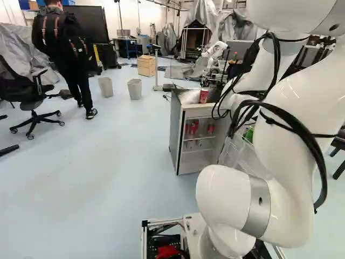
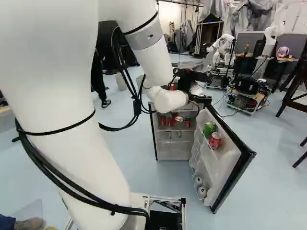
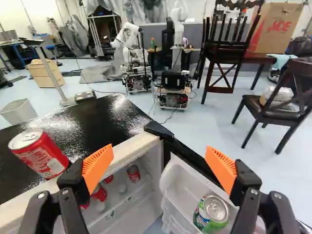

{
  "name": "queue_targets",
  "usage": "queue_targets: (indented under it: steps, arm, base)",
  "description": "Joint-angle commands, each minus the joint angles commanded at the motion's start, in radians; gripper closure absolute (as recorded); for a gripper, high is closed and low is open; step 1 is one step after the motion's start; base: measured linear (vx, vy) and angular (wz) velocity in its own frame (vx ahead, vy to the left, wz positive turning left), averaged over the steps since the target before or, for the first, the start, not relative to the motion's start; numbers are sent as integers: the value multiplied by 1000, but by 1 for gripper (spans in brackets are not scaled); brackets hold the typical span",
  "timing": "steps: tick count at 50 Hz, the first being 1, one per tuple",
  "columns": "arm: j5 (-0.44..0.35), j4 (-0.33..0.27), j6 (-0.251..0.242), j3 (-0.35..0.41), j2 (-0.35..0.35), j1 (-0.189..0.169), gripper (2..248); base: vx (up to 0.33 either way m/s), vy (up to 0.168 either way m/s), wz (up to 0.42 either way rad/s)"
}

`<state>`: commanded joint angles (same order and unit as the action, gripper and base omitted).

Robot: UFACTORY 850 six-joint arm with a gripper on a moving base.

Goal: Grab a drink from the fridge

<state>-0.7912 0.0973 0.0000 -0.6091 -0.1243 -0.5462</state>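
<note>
The green can [image 3: 211, 213] stands in the rack of the open fridge door [image 2: 230, 165], its lid facing up toward the wrist camera, so its long axis looks close to upright. From the gripper [image 3: 158, 155] it lies below, toward the finger on the door side; the coming move seems to turn on that drop. The fingers are spread wide with nothing between them, and would need to sink and shift doorward before straddling the can. (The task names no particular drink; this one merely seems the easiest to reach from above.)

Beside it in the rack, a red can [image 2: 215, 140] sits near enough that a lowered finger could knock it. More red cans [image 3: 133, 173] stand on a shelf inside the fridge body, and the fridge top [image 3: 112, 114] overhangs them, which would likely call for a lower approach from the front. Another red can [image 3: 39, 153] rests on that top, beyond the finger away from the door. The arm [image 2: 72, 120] reaches over from the front. Farther off stand another robot [image 3: 135, 53] and a dark chair [image 3: 273, 105], well apart from the work.
</note>
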Motion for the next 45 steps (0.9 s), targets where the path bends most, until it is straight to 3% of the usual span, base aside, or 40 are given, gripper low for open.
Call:
queue_targets:
  steps: [14, 34, 45]
  arm:
    - [75, 49, 0, -19, 14, -46, 3]
    - [98, 56, 0, -62, 20, -107, 3]
    - [154, 69, 0, -100, 8, -134, 3]
  base:
    - [0, 0, 0]
    - [0, 0, 0]
    - [0, 0, 0]
